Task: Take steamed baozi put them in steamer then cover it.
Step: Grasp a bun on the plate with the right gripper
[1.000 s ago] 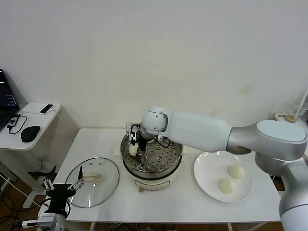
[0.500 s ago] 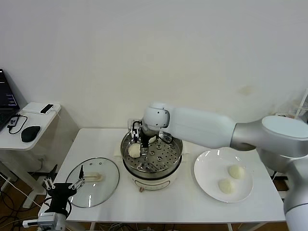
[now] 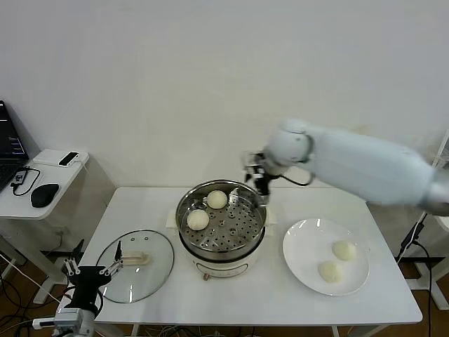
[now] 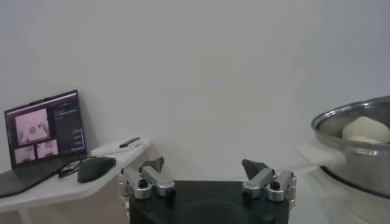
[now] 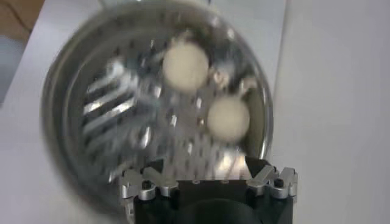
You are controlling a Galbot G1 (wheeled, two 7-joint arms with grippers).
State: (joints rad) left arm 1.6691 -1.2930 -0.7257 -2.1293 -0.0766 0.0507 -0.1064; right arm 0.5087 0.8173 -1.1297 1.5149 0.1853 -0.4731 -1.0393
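The steel steamer (image 3: pixel 257 219) stands mid-table on its white base. Two baozi lie on its perforated tray, one at the back (image 3: pixel 217 199) and one at the left (image 3: pixel 198 220); both show in the right wrist view (image 5: pixel 185 65) (image 5: pixel 227 117). Two more baozi (image 3: pixel 344 250) (image 3: pixel 328 271) lie on the white plate (image 3: pixel 302 253) at the right. My right gripper (image 3: pixel 257 175) is open and empty, raised above the steamer's back right rim. My left gripper (image 3: pixel 90 269) is open and empty, raised at the table's front left; its view shows the steamer (image 4: pixel 353 158) with one baozi (image 4: pixel 364 129).
The glass lid (image 3: pixel 135 258) lies flat on the table, left of the steamer, near my left gripper. A side table at the far left holds a laptop (image 4: pixel 42 126), a mouse (image 3: pixel 44 194) and a phone (image 3: pixel 68 158). A wall stands behind the table.
My right gripper let go of a baozi at the tray's left, then lifted out of the steamer and swung up and right. The left arm has not moved.
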